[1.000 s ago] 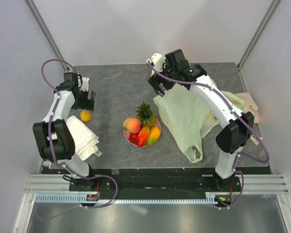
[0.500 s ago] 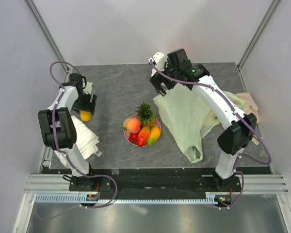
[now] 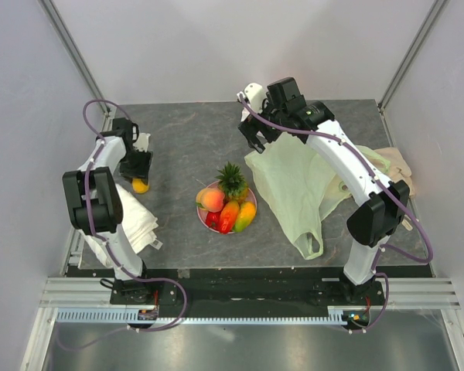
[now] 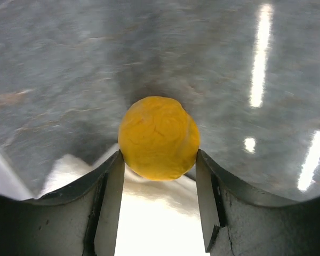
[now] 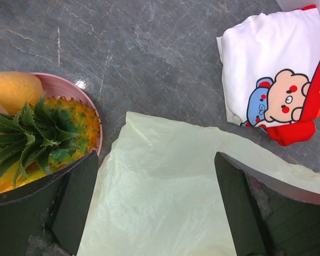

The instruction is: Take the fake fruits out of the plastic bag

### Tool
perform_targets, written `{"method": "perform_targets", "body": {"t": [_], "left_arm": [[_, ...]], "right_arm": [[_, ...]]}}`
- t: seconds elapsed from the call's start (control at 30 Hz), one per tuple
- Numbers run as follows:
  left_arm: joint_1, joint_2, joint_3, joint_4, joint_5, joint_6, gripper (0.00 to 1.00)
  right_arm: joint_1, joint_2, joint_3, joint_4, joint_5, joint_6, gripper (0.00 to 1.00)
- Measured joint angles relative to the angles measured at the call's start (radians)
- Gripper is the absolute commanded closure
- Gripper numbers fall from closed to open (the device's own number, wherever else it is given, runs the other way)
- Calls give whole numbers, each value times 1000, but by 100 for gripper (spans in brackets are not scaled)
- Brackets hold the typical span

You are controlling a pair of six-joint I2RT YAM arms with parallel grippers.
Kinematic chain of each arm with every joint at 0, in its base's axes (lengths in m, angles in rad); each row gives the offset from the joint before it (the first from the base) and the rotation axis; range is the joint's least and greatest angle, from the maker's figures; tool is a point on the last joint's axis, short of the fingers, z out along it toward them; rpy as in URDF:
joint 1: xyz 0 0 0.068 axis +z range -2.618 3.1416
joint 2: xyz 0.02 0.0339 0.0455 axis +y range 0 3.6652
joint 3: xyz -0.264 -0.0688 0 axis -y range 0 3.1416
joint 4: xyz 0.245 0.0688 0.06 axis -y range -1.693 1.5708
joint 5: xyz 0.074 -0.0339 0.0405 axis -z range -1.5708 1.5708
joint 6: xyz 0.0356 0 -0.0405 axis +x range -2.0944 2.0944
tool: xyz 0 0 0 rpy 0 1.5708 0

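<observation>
Dimpled round orange (image 4: 159, 137) pinched in left jaws — right jaws (spread) above filmy bag (image 5: 165, 186).

the right gripper (image 5: 156, 160) hangs over the table (image 5: 149, 48), a grey stone-patterned top, its 2 dark fingers (image 5: 77, 197) spread wide with nothing between them. below the gap lies the plastic bag (image 5: 165, 192), pale green and thin, flat on the table, its upper edge creased. at left sits a pink plate (image 5: 79, 89), the bag's corner just beside its rim. on the plate lies a pineapple (image 5: 69, 125) with a green crown, and behind it 1 yellow-orange fruit (image 5: 13, 90). at upper right, apart from the bag, lies a white-and-red pouch (image 5: 266, 69) printed with a cartoon bear.
</observation>
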Motion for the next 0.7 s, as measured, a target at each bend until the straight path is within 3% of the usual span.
{"method": "perform_targets", "body": {"t": [0.2, 0.47, 0.7], "left_arm": [[-37, -152, 20, -121, 267, 23, 57], [-357, -509, 42, -249, 589, 49, 58], [-525, -581, 35, -297, 682, 105, 55]], "right_arm": [[-1, 0, -2, 0, 0, 7, 2], [-7, -1, -17, 4, 2, 16, 2], [-8, -18, -33, 8, 5, 18, 2]]}}
